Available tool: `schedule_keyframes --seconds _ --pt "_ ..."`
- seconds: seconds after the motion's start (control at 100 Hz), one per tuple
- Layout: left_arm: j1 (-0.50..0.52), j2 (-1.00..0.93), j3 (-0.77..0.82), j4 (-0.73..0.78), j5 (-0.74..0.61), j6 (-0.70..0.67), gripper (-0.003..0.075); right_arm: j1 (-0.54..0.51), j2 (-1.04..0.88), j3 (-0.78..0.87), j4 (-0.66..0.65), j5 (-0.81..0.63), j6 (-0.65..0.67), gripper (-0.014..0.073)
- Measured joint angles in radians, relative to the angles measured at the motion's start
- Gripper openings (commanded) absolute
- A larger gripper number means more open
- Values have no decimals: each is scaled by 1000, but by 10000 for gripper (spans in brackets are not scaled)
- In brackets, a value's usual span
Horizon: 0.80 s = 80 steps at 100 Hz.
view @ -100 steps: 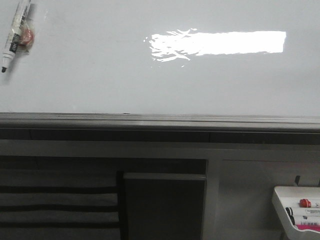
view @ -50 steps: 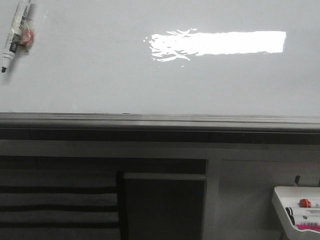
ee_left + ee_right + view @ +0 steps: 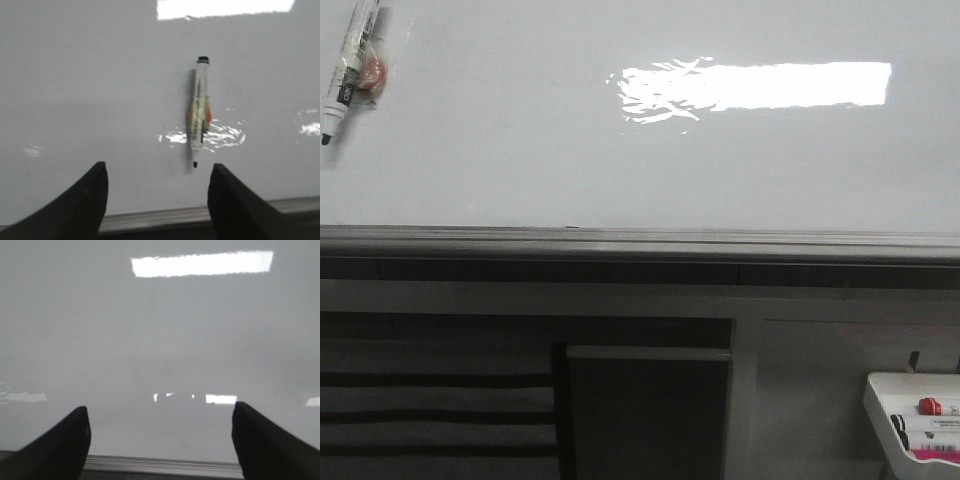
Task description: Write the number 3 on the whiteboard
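Observation:
The whiteboard (image 3: 520, 160) is glossy white with a grey metal rim and a bright rectangular glare. No number 3 shows on it; its surface is blank. A white marker (image 3: 345, 65) with a black tip and an orange band lies on the board at the far left, tip toward the rim. It also shows in the left wrist view (image 3: 199, 110). My left gripper (image 3: 157, 172) is open and empty, near the board's rim, with the marker just beyond its fingertips. My right gripper (image 3: 160, 415) is open and empty over blank board (image 3: 160, 340). Neither gripper shows in the front view.
A small white marker tray (image 3: 910, 420) with red-capped and black markers hangs at the lower right below the board. The board's grey rim (image 3: 640, 240) runs across the front. Dark shelving (image 3: 650, 410) stands below it.
The marker at the far left has not visibly shifted on the board. Nothing has visibly changed.

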Motion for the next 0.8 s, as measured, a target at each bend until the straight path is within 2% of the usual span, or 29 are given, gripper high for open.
schedule_keyframes --seconds 0.23,0.53,0.8 --pt "-126 205 0 -2 -40 45 370 0 0 0 0 0 0 525" --pt "-133 498 -81 -6 -118 47 365 0 0 0 0 0 0 525" --pt "-133 684 -183 16 -186 47 365 0 0 0 0 0 0 525"
